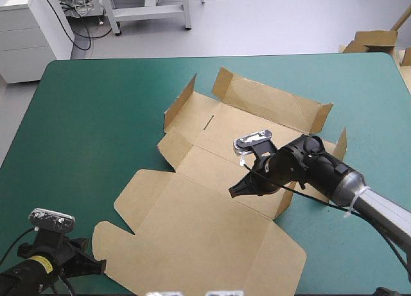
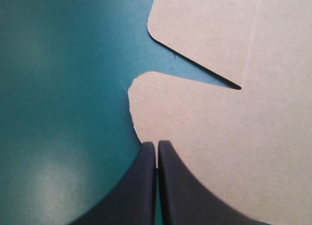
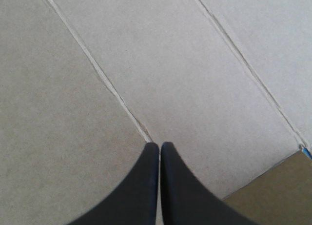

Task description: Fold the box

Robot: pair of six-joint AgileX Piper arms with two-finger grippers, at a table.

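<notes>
Bright, even overhead light fills the high view: the counter with its teal-green cover [image 1: 96,110] shows no hard glare, and the flat cut sheet of brown board, the box [image 1: 192,232], carries only a soft shadow under the right pincer [image 1: 239,191] of black fin-shaped fingers. In the left wrist view a pale sheen lies on the cover beside the left pincer [image 2: 157,153], and a thin dark shadow lines the board's slit. The right wrist view's board is evenly lit, save one dimmer patch.
</notes>
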